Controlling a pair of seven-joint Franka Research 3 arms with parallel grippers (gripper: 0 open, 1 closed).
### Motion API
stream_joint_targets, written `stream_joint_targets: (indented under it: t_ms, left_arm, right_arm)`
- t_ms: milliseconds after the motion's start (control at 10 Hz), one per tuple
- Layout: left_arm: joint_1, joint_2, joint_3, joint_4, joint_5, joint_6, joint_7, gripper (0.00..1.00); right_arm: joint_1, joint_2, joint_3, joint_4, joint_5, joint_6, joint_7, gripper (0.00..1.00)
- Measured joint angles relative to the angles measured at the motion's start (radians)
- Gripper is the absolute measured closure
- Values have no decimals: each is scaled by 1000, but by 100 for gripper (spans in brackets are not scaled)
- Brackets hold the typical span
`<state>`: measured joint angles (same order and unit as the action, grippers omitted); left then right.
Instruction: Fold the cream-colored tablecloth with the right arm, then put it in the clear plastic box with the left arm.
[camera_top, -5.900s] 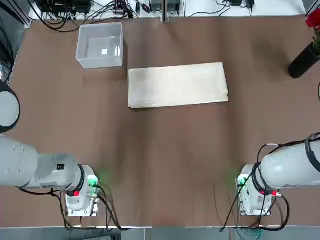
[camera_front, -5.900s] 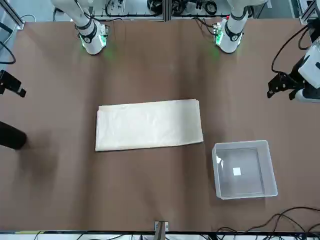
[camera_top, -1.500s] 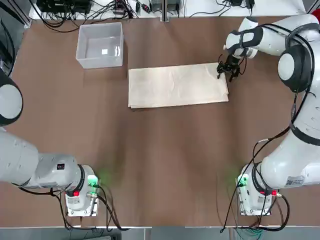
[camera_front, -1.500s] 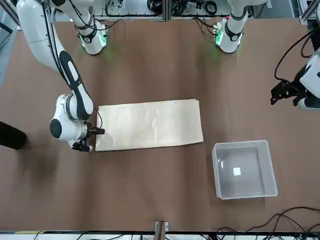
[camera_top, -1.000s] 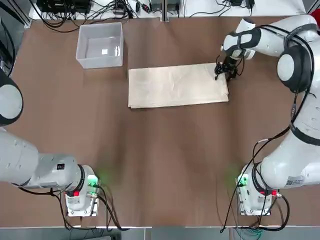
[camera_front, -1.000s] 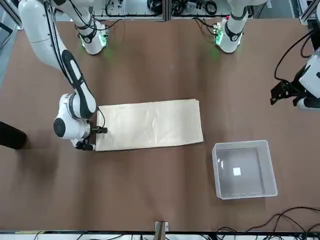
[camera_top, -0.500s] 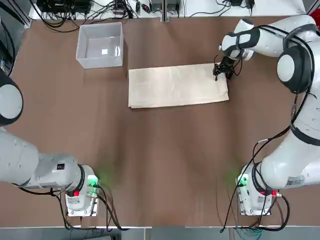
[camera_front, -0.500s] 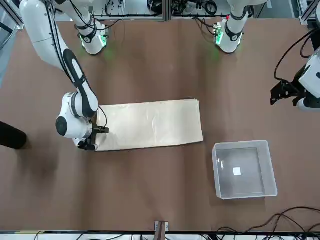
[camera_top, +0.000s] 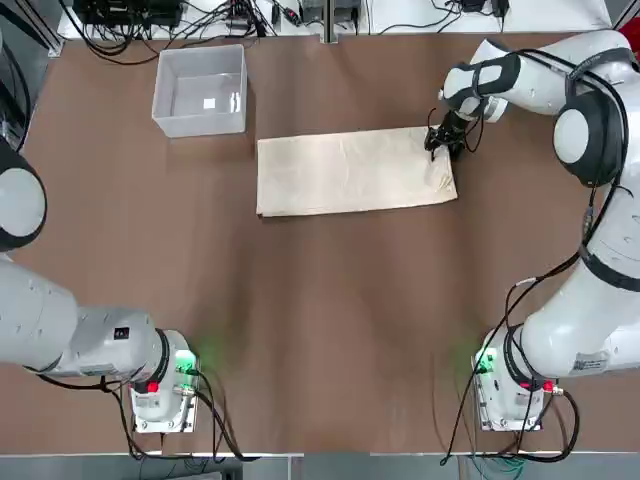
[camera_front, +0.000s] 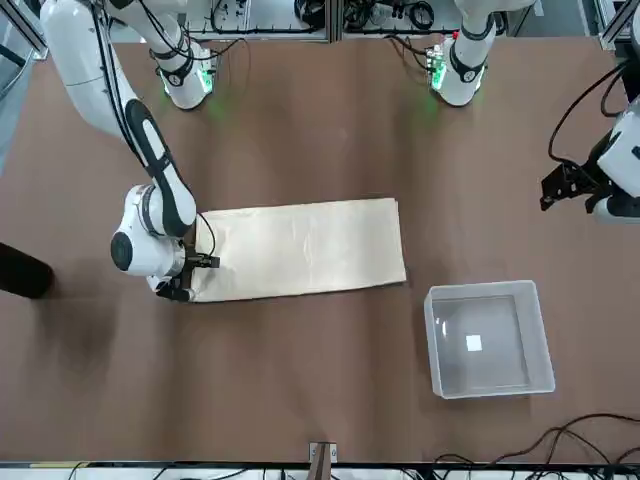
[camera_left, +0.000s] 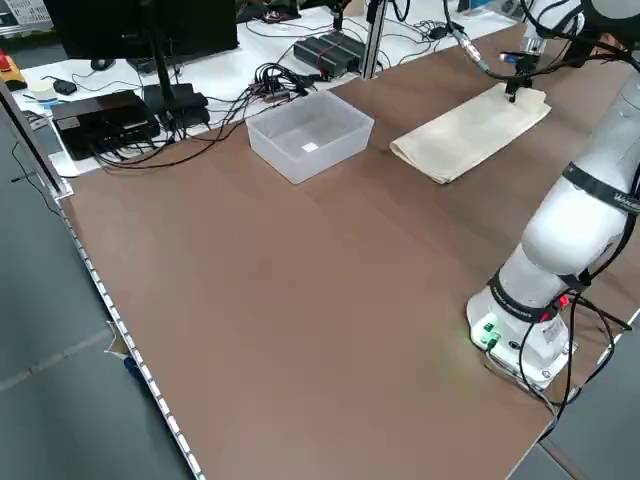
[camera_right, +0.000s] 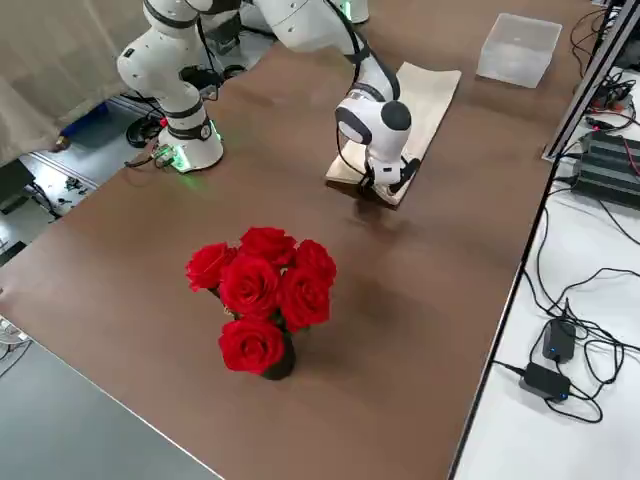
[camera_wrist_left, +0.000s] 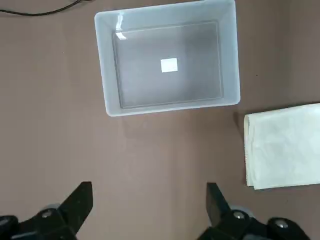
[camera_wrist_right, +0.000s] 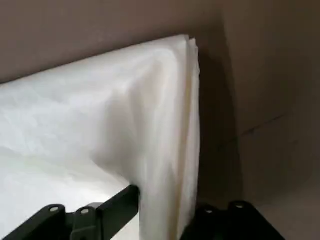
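At mid-table lay the cream-colored tablecloth (camera_top: 355, 171), our right gripper (camera_top: 441, 140) pinching a ridge of fabric at its end farthest from the clear plastic box (camera_top: 200, 90); our left gripper (camera_wrist_left: 150, 210) hung parked, fingers spread. We judged the shallow pinch might catch only the top layers; the fold would then skew.

One camera hangs overhead, another faces the arms from across the table (camera_top: 320, 300); both take in the cream-colored tablecloth (camera_top: 350, 170) and clear plastic box (camera_top: 200, 90). Raised side cameras look diagonally across. The wrist cameras sit closest, one above the box, one tight on cloth.
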<state>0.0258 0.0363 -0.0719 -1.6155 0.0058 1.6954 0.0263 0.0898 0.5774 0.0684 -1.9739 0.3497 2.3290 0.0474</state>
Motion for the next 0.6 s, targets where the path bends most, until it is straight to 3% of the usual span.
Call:
stream_joint_targets:
  t_ms: [600]
  left_arm:
    - [0,4,0,5,0,0,0,0]
  right_arm:
    - [12,0,-2,0,2,15,0,94]
